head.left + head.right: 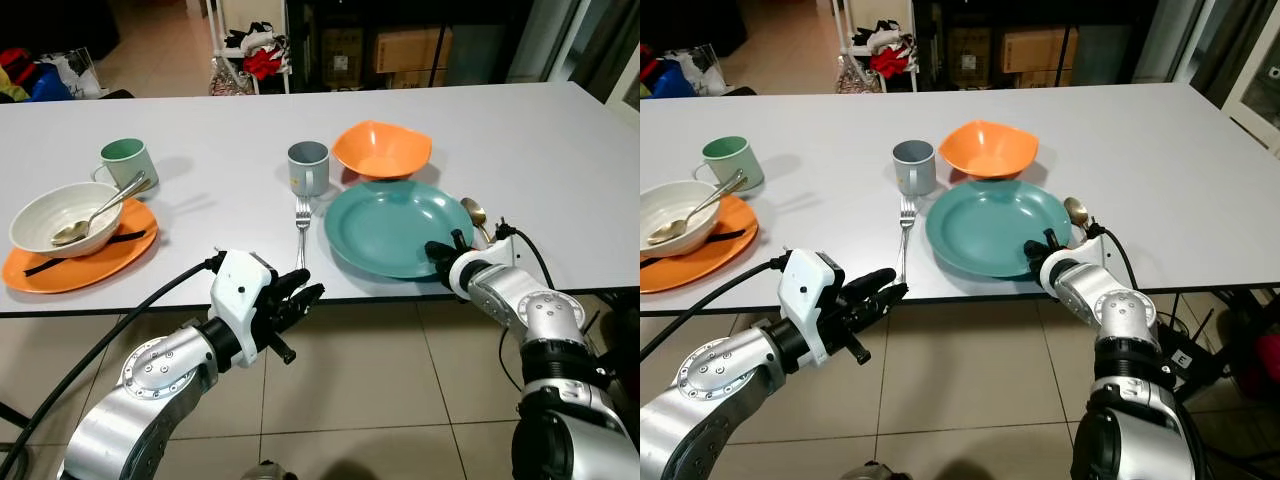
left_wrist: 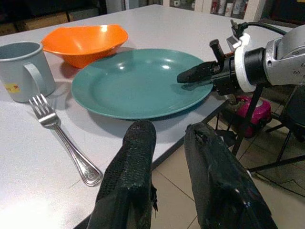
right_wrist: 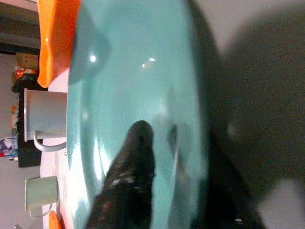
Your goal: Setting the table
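Note:
A teal plate [image 1: 395, 225] lies near the table's front edge, right of centre. My right gripper [image 1: 437, 250] is at its near right rim; the right wrist view shows one finger [image 3: 136, 157] over the plate and the other outside the rim, apart, so it is open. A steel fork [image 1: 302, 225] lies just left of the plate and a gold spoon [image 1: 474, 212] just right of it. Behind them stand a grey mug [image 1: 308, 166] and an orange bowl [image 1: 380, 148]. My left gripper [image 1: 305, 292] hovers off the table's front edge below the fork handle, open and empty.
At the white table's [image 1: 220, 230] left end, a white bowl [image 1: 50, 215] with a spoon [image 1: 100, 212] sits on an orange plate [image 1: 95, 262], a green mug [image 1: 128, 162] behind it. Tiled floor lies below the table's front edge. Shelves and boxes stand beyond the far side.

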You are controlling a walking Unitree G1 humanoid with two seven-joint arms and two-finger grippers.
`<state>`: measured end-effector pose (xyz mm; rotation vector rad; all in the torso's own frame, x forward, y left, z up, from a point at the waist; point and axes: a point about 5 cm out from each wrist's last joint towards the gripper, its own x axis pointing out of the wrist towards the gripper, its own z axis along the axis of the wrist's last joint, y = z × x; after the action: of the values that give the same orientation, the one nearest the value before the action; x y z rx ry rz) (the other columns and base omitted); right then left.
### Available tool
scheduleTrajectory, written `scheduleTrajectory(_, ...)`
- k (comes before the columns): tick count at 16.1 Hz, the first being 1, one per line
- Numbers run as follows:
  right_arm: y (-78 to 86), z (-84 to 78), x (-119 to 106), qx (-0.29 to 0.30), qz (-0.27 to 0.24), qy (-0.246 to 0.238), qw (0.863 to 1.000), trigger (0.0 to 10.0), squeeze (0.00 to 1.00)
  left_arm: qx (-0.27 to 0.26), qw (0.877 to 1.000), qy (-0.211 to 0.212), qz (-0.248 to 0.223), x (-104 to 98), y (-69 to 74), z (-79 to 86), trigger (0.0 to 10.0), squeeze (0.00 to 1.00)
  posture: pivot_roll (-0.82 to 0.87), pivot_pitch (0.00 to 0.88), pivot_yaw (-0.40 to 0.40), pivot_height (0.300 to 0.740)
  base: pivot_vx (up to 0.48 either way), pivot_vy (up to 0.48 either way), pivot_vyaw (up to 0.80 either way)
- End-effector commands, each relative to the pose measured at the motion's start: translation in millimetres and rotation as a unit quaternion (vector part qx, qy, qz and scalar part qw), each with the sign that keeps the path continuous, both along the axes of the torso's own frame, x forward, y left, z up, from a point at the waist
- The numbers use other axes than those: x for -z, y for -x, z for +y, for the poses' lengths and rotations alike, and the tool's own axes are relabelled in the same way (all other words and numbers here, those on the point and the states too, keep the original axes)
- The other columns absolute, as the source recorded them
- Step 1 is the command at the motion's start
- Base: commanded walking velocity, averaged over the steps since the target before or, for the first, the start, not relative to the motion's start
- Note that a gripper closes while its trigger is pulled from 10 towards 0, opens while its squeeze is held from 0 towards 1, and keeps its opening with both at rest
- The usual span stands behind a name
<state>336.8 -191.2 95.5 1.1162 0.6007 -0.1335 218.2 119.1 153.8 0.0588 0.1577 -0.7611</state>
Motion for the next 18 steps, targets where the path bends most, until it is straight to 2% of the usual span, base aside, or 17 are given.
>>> scheduleTrajectory(1,3.2,-5.4,-1,0.007,0.003,0.001,1.000,10.0,1.00,-0.003,1.000,-0.002,-0.004,-3,0.9,1.3,10.0,0.00,0.11,0.000,0.061,0.740,0.000,0.000,0.00)
scheduleTrajectory(4,21.6,-16.0,-7,-0.003,-0.011,0.006,1.000,10.0,1.00,-0.003,1.000,0.000,-0.002,-4,1.9,1.5,10.0,0.00,0.10,0.000,0.066,0.740,0.000,0.000,0.00)
scheduleTrajectory(9,54.3,-20.8,-22,-0.009,-0.030,0.012,0.999,10.0,1.00,-0.003,1.000,0.003,0.003,-3,3.6,0.5,10.0,0.00,0.10,0.000,0.069,0.740,0.000,0.000,0.00)
scheduleTrajectory(11,71.5,-25.1,-34,-0.021,-0.036,0.040,0.998,10.0,1.00,-0.027,0.999,0.017,-0.002,-3,3.3,1.5,10.0,0.00,0.10,0.000,0.061,0.740,0.000,0.000,0.00)
scheduleTrajectory(12,83.6,-26.4,-42,-0.034,-0.038,0.071,0.996,10.0,1.00,-0.046,0.999,0.024,-0.006,-3,1.9,2.3,10.0,0.00,0.10,0.000,0.060,0.740,0.000,0.000,0.00)
scheduleTrajectory(14,99.7,-22.0,-60,-0.087,-0.060,0.154,0.982,10.0,1.00,-0.088,0.995,0.033,-0.017,-4,-4.6,2.6,10.0,0.00,0.09,0.000,0.058,0.740,0.000,0.000,0.00)
scheduleTrajectory(15,104.9,-15.7,-69,-0.125,-0.085,0.225,0.963,10.0,1.00,-0.120,0.992,0.045,-0.023,-6,-8.1,4.3,10.0,0.00,0.08,0.000,0.057,0.740,0.000,0.000,0.00)
scheduleTrajectory(16,105.0,-6.6,-76,-0.148,-0.122,0.268,0.944,10.0,1.00,-0.149,0.987,0.043,-0.035,-6,-12.9,5.2,10.0,0.00,0.08,0.000,0.057,0.740,0.000,0.000,0.00)
scheduleTrajectory(18,104.1,-1.9,-79,-0.158,-0.143,0.328,0.920,10.0,1.00,-0.160,0.986,0.036,-0.041,-6,-15.9,4.6,10.0,0.00,0.08,0.000,0.059,0.740,0.000,0.000,0.00)
